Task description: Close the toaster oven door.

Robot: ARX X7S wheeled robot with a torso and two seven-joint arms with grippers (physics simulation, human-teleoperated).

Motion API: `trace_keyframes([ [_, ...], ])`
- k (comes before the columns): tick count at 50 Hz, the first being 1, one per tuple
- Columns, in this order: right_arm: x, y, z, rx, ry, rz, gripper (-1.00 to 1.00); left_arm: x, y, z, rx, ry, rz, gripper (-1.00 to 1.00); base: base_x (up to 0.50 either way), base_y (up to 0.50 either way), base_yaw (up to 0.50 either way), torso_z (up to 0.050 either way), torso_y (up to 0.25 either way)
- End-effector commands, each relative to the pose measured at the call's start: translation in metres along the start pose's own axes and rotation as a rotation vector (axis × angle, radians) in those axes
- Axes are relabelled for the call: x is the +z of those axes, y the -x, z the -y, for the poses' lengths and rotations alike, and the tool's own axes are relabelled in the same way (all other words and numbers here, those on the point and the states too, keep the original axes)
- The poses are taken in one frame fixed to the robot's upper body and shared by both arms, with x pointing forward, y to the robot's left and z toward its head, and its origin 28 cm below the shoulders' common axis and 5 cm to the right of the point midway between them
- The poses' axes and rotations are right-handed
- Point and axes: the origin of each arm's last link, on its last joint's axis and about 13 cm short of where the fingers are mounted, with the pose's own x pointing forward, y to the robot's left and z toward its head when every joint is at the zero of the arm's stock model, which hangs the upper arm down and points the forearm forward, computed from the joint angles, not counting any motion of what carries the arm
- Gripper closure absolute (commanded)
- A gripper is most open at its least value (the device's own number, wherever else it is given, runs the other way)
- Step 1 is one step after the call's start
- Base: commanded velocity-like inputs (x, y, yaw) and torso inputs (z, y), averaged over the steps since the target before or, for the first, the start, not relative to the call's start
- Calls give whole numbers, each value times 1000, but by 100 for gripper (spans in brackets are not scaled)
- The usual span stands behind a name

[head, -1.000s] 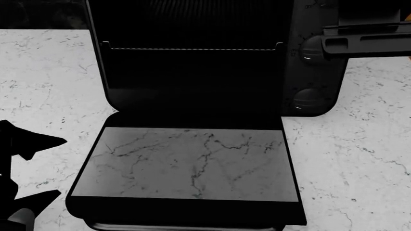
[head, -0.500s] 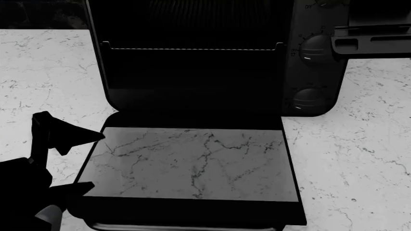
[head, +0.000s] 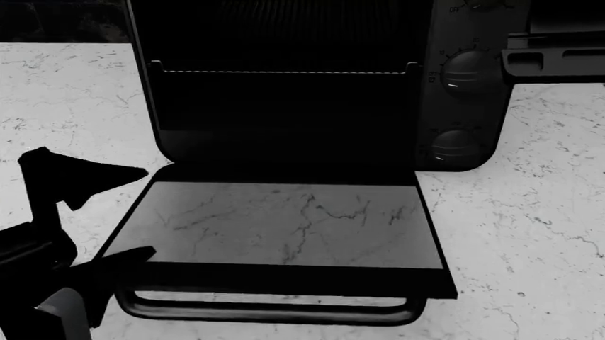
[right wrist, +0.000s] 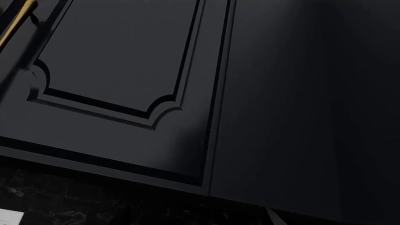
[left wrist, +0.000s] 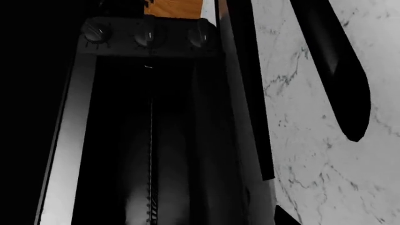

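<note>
The toaster oven (head: 283,106) stands at the back of the counter, black, with three round knobs (head: 470,71) on its right panel. The toaster oven door (head: 283,227) hangs open toward me, nearly flat, its front edge raised a little. Its bar handle (head: 269,312) runs along the near edge. My left gripper (head: 149,210) is open at the door's left edge, one finger (head: 90,177) above the frame and the other low by the near corner. In the left wrist view one finger (left wrist: 340,79) shows over the marble beside the door's edge. My right gripper (head: 511,48) hovers right of the middle knob, its fingers apart and empty.
The white marble counter (head: 529,234) spreads on both sides of the oven. The right wrist view shows mostly dark cabinet doors (right wrist: 125,61) with a gold handle (right wrist: 16,23). The wire rack (head: 283,71) crosses the oven's opening.
The door's near edge has lifted and its handle has come into view. My left gripper has moved up against the door's left edge. My right gripper has drifted to the right.
</note>
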Motion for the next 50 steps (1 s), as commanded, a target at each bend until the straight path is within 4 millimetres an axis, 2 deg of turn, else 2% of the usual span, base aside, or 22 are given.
trace_keyframes([
  [1,3,0,1,-3,-2,6,-100,31,-11,-15,432,231,143,-100,0,-4,-8,0,0],
  [13,6,2,5,-15,-8,14,-100,59,-10,-7,702,393,119,-100,4,-5,-11,0,0],
  [28,9,4,7,-22,-10,20,-100,87,-3,-1,765,631,111,-100,4,-6,-11,0,1],
  [35,11,4,8,-25,-11,24,-100,101,-16,10,856,794,59,-100,0,-5,-2,0,3],
  [39,11,4,9,-27,-9,26,-100,100,-27,14,911,817,10,-100,0,-5,-1,0,2],
  [43,13,4,9,-27,-10,28,-100,104,-36,6,999,858,-1,-100,-3,-3,-3,4,0],
  [50,14,6,10,-31,-13,32,-100,105,-57,6,1024,972,-57,-100,0,-2,-2,0,3],
])
